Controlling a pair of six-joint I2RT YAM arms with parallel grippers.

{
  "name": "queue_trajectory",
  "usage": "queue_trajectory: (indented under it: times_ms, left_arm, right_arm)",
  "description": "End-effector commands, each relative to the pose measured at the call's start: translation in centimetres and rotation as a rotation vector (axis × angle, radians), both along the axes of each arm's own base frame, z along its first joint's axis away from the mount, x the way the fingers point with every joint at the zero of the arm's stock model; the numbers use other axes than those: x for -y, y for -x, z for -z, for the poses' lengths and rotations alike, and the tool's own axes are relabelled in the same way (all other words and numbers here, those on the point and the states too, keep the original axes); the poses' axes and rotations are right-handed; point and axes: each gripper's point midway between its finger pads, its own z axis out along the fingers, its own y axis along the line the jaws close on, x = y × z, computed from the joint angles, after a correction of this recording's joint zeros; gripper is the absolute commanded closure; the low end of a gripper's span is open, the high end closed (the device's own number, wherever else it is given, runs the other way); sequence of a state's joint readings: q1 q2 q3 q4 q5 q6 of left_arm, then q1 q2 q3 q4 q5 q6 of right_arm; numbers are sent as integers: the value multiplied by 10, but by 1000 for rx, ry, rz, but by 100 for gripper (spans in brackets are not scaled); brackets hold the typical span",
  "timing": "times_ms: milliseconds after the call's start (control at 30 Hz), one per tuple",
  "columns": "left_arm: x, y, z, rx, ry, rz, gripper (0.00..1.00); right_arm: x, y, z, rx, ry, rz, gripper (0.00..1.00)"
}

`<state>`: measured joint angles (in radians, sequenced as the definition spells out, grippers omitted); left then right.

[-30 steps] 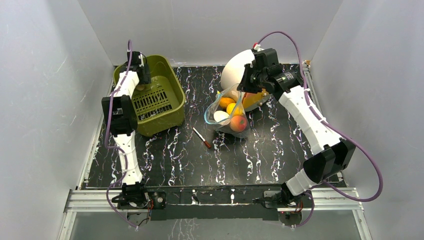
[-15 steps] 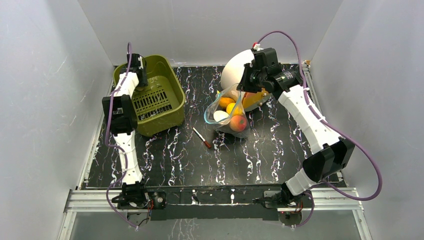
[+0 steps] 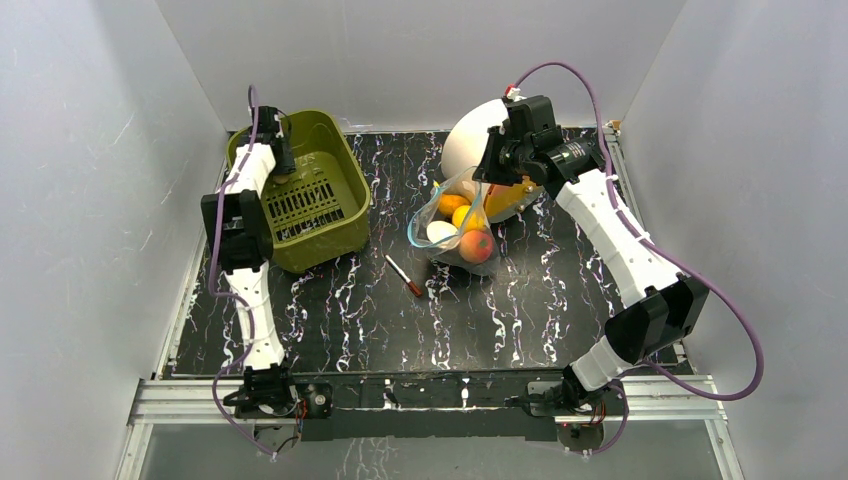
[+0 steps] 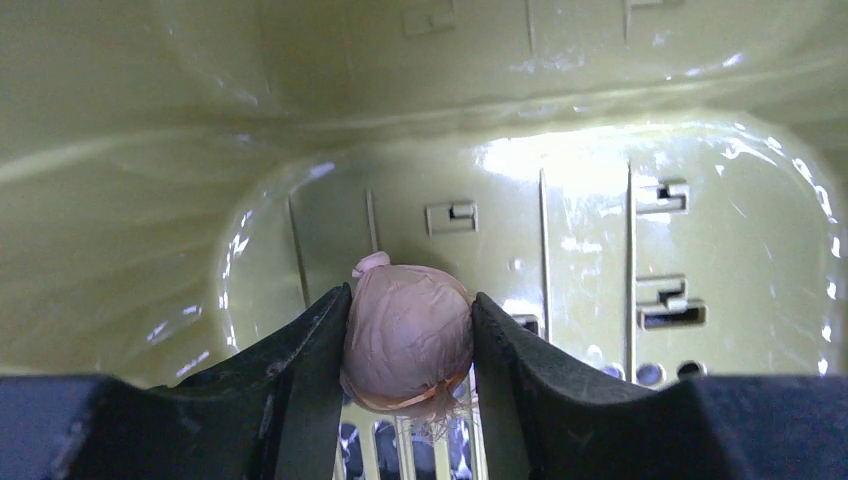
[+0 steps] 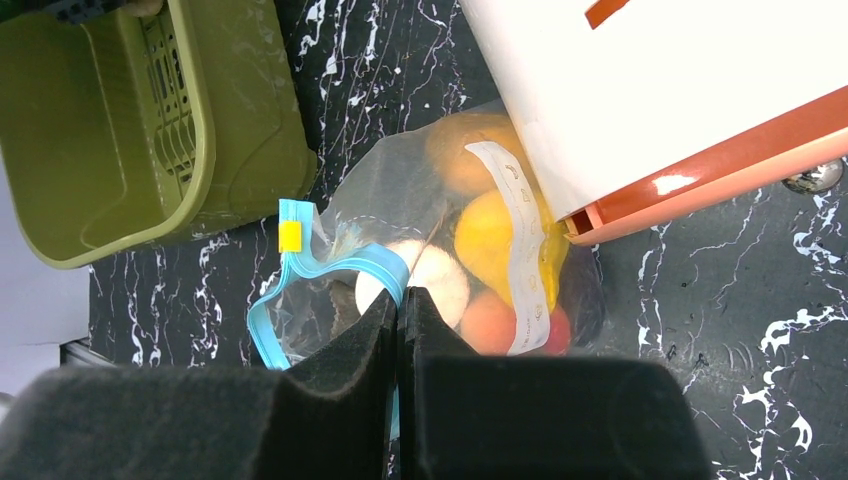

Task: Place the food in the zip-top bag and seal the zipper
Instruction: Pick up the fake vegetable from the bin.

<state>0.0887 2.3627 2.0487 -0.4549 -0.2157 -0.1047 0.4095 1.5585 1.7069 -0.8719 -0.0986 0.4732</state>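
Over in the green basket (image 3: pixel 345 215) the left gripper (image 4: pixel 408 302) has its two dark fingers (image 4: pixel 318 350) pressed against either side of a pinkish piece (image 4: pixel 405 340) of toy food, pinching it just above the slotted floor. The piece stands lengthwise along the fingers, its small knob pointing away from the wrist and its frayed end back toward it. Across the black marbled table (image 3: pixel 540 300) lies the clear bag (image 3: pixel 455 260), right beside a white thing with an orange edge (image 5: pixel 650 90). The right gripper (image 5: pixel 397 300) is pressed together on the blue zipper (image 5: pixel 300 262), which curves away from the fingertips in an open loop, so the mouth gapes toward the basket side while the bag's full end lies toward the right arm. Inside I can make out an orange fruit (image 3: pixel 453 204), a yellow fruit (image 3: pixel 466 217), a white ball (image 3: pixel 441 232) and a peach (image 3: pixel 477 245). A pen (image 3: pixel 403 275) lies slantwise near the bag, red tip toward the near right.
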Motion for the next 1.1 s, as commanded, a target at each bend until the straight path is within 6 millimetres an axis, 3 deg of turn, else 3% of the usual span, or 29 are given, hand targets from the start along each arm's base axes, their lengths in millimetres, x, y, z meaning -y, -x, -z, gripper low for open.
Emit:
queue_trajectory:
  times_ms: [0, 500, 767, 1067]
  left_arm:
    - [11, 16, -65, 88, 80, -31, 69]
    - [78, 85, -147, 243, 405, 28, 72]
    - [116, 112, -194, 321, 526, 174, 72]
    - [190, 145, -231, 335, 645, 399, 74]
  right_arm:
    - [-2, -7, -40, 122, -72, 5, 100]
    - [-9, 2, -35, 104, -130, -9, 100]
    - [-13, 4, -34, 89, -171, -7, 100]
    - [-16, 3, -32, 73, -193, 3, 100]
